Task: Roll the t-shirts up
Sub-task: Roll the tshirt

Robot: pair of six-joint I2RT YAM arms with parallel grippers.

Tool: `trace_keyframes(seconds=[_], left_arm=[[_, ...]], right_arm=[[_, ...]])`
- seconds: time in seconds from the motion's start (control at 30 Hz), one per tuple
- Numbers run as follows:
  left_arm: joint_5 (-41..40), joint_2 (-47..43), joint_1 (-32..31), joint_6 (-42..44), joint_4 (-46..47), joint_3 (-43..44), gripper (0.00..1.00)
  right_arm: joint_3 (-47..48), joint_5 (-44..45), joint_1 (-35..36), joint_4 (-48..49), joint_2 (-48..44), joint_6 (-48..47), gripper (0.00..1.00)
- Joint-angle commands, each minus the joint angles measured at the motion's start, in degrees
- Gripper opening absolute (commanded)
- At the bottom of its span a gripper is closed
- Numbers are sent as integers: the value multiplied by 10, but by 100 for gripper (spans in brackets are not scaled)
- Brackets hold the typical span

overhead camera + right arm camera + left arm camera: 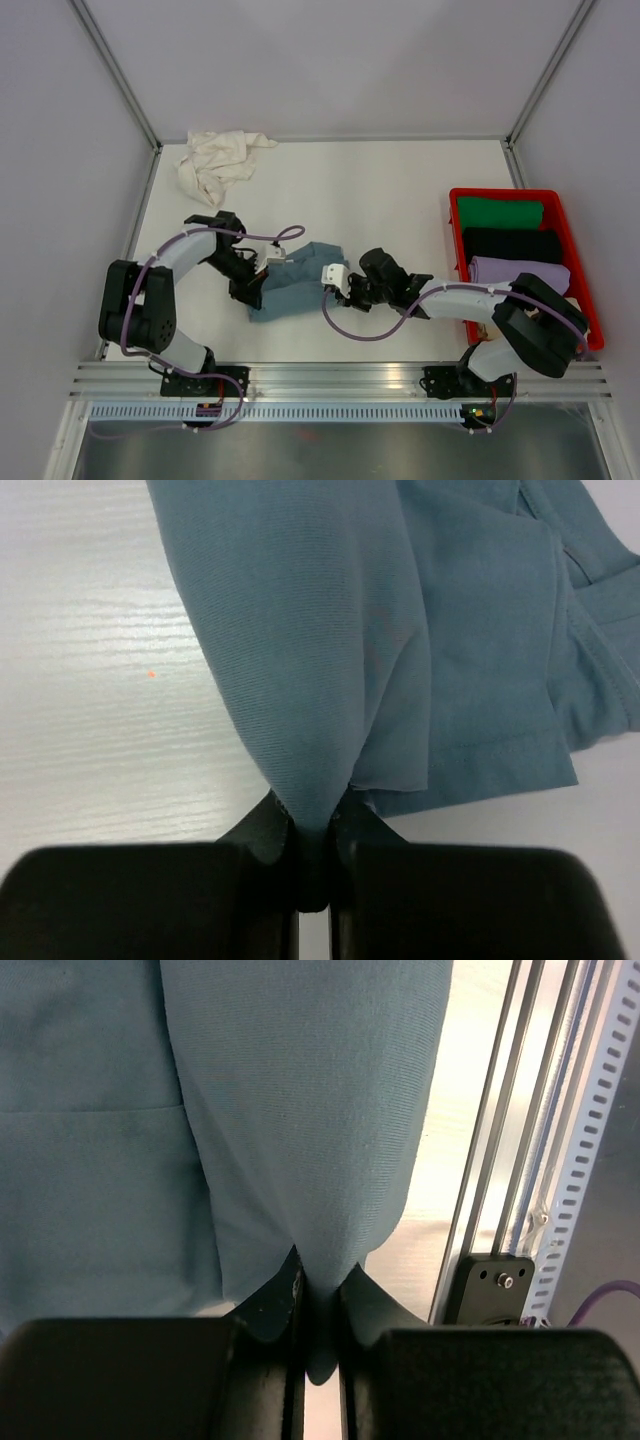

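A slate-blue t-shirt point(300, 285) lies bunched at the lower centre of the overhead frame, near the metal rail point(340, 378) that edges the white table point(400, 180). Both arms grip it. White tabletop shows between this shirt and the back wall, and again between the shirt and the red bin point(590, 270) at the right edge. A cream-white t-shirt point(218, 160) sits crumpled in the upper left corner, well apart from the arms.

The red bin holds three rolled garments in a row: a green roll point(500, 212) farthest back, a black roll point(512, 243) in the middle and a lavender roll point(520, 272) nearest the rail.

The left arm bends out to the left and doubles back. Its left gripper point(256, 288) is at the shirt's left edge. The left wrist view shows that gripper point(320, 1340) clamped tight on a fold of blue cloth, with the rail point(500, 1160) just beside it. The right arm reaches in low from the right, and its right gripper point(326, 282) meets the shirt's right side. In its wrist view, that claw point(312, 850) pinches a gathered point of the same fabric, which hangs taut above the tabletop.
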Motion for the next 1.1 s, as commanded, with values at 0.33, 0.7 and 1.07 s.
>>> trace_keyframes(seconds=[0.33,0.7,1.07], left_arm=[[-30,-107,4,-7,32,-28,57],[17,-167,4,-15,14,-34,66],[44,-100,3,-45,-22,-1,19]], right_arm=[[30,-111,-1,-53,-82,213,0],[12,-111,-2,-64,-83,250,0],[-3,-183,-8,-64,-47,363,0]])
